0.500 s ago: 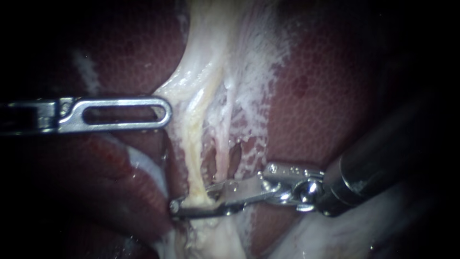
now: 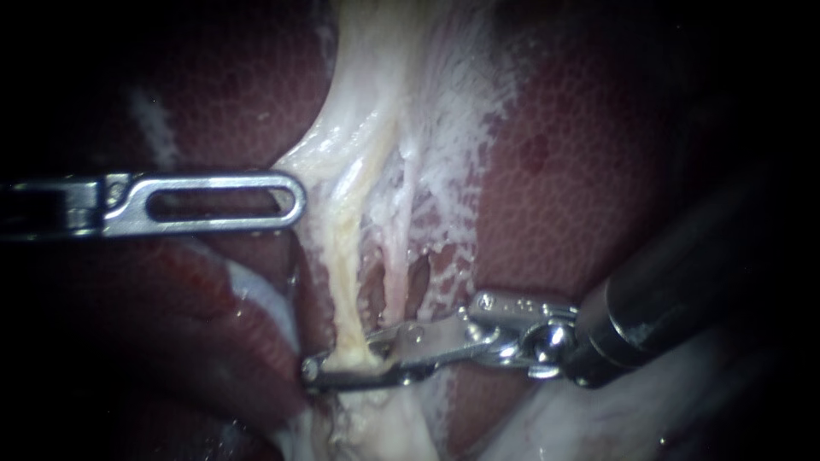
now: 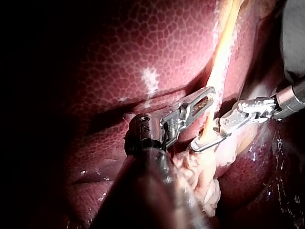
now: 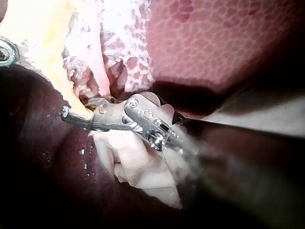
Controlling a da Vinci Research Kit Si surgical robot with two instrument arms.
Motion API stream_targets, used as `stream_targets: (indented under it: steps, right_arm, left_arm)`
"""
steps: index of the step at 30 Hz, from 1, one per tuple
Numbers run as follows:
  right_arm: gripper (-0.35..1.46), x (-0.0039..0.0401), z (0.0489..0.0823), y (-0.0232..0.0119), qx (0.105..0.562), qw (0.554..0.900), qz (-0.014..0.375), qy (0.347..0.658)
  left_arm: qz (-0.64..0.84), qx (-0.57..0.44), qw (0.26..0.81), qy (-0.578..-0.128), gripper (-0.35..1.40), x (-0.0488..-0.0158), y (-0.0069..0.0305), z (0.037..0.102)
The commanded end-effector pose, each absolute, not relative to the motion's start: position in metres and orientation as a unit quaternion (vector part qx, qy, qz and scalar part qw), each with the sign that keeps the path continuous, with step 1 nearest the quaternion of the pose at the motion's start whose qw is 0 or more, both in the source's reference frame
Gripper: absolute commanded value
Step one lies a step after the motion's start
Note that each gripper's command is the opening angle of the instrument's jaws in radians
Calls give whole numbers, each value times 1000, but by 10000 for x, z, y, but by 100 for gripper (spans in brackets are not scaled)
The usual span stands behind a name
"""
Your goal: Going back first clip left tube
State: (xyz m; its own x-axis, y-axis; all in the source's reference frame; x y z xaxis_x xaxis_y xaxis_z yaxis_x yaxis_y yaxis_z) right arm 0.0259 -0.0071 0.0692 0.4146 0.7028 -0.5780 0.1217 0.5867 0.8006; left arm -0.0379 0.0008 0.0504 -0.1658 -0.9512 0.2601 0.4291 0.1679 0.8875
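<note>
Left tube (image 2: 346,282), yellowish strand running down over liver (image 2: 581,171), is clamped low down in jaws of right instrument (image 2: 342,367), no clip discernible, so backing off is all left to do; left instrument (image 2: 295,201) grips tissue just beside it.

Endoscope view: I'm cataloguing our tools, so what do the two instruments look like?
The left instrument ends in long, flat, bright-metal jaws with a rounded tip and an elongated slot, on a stepped metal hinge. The right instrument has a thick, dark, glossy shaft, a shiny silver wrist joint with a round pin, and slimmer, tapering metal jaws. No cables show.
</note>
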Motion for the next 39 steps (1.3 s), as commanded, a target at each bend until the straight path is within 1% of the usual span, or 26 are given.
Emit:
stream_targets:
  steps: [1,3,4,6,7,8,10,12,19,23,27,39]
  right_arm:
    - [-35,259,692,-72,410,735,198,503]
    - [-35,258,691,-72,411,734,197,503]
    - [-21,259,690,-72,412,734,196,503]
    - [-3,259,688,-72,411,733,194,506]
    - [11,259,687,-72,408,734,187,509]
    - [20,259,686,-71,406,735,185,511]
    - [35,259,684,-70,397,738,170,519]
    - [42,259,682,-70,390,740,162,524]
    - [56,259,671,-67,348,751,149,541]
    - [58,258,667,-63,335,754,130,550]
    - [60,254,664,-59,313,760,126,555]
    - [60,236,657,-49,295,764,116,562]
  left_arm:
    - [-587,267,588,-488,-35,-379,8,504]
    - [-587,267,588,-488,-35,-379,8,503]
    - [-587,267,588,-488,-35,-379,8,503]
    - [-587,267,588,-488,-35,-379,8,503]
    - [-587,267,588,-488,-35,-379,8,503]
    - [-587,267,588,-488,-35,-379,8,503]
    - [-587,267,588,-488,-35,-379,8,503]
    - [-587,267,588,-488,-35,-379,8,503]
    - [-587,267,588,-488,-35,-379,8,503]
    - [-587,267,588,-488,-35,-379,8,503]
    - [-587,267,588,-488,-35,-379,8,503]
    - [-587,267,588,-488,-35,-379,8,503]
